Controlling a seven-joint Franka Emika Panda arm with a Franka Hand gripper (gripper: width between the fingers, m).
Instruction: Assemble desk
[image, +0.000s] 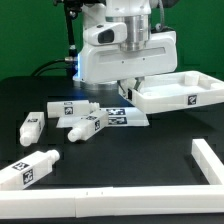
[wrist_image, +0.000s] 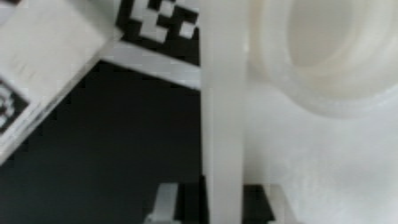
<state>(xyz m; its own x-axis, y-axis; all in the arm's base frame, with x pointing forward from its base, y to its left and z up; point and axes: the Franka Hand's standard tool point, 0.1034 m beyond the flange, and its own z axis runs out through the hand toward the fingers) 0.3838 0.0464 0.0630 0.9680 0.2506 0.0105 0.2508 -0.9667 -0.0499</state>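
Note:
The desk top (image: 180, 92), a white tray-like board with a raised rim, lies at the exterior view's right. My gripper (image: 129, 92) comes down on its left rim and is shut on it. In the wrist view the rim (wrist_image: 222, 110) runs upright between my two fingers (wrist_image: 164, 204), and my gripper (wrist_image: 217, 203) pinches it. A round corner hole (wrist_image: 338, 60) shows beside the rim. Several tagged white legs lie loose on the black table: one (image: 31, 125) far left, one (image: 62, 108) behind it, one (image: 88, 124) in the middle, one (image: 25, 171) near the front.
The marker board (image: 116, 113) lies flat just left of the desk top, its tags also in the wrist view (wrist_image: 160, 20). A white L-shaped rail (image: 208, 160) borders the table at the front right and along the front edge (image: 90, 205).

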